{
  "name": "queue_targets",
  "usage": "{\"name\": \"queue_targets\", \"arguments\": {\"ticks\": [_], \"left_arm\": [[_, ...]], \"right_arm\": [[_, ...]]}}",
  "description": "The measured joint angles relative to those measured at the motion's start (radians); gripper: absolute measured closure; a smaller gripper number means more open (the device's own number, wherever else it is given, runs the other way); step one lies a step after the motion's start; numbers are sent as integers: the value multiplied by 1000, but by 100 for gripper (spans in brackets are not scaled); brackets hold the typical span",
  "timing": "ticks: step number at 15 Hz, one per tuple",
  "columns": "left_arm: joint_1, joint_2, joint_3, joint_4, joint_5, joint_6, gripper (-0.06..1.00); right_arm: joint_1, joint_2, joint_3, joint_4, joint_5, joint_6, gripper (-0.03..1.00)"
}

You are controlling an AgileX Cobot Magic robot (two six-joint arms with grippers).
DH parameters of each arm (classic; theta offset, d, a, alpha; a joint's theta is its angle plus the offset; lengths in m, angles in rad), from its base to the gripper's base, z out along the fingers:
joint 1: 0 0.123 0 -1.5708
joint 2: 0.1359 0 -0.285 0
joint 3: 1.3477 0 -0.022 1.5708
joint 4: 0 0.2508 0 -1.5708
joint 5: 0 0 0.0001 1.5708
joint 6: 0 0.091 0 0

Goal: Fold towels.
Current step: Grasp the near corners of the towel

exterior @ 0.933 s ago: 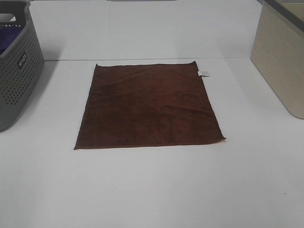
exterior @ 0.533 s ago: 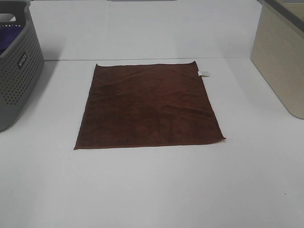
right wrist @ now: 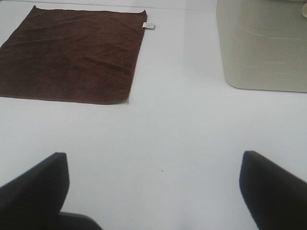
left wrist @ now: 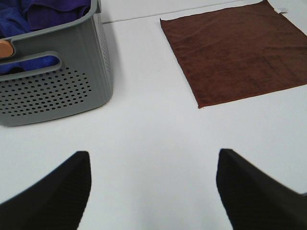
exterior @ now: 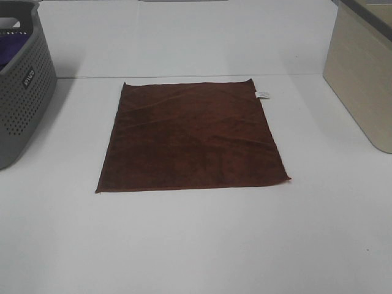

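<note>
The left claw (left wrist: pixel 152 160) and right claw (right wrist: pixel 153 158) hang spread wide, holding nothing, over the white bench (exterior: pixel 196 245). Farther out the brown towel (exterior: pixel 190 138) lies flat in the middle, not folded yet. Next, I think, each claw must reach a near corner. Only the wrist views show claws; the high view shows none.

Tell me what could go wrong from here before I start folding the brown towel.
1. The towel lies flat on the table, so the open left gripper and right gripper may scrape the surface or slide the cloth instead of lifting an edge.
2. The grey basket stands close to the towel's left side; the left arm could knock it while reaching.
3. Faint creases across the towel could leave the fold uneven.
</note>
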Motion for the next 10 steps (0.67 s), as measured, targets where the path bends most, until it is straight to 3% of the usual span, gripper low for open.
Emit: {"name": "queue_targets", "arguments": {"ticks": [10], "left_arm": [[0,0,0,0,0,0,26]], "right_arm": [[0,0,0,0,0,0,5]]}}
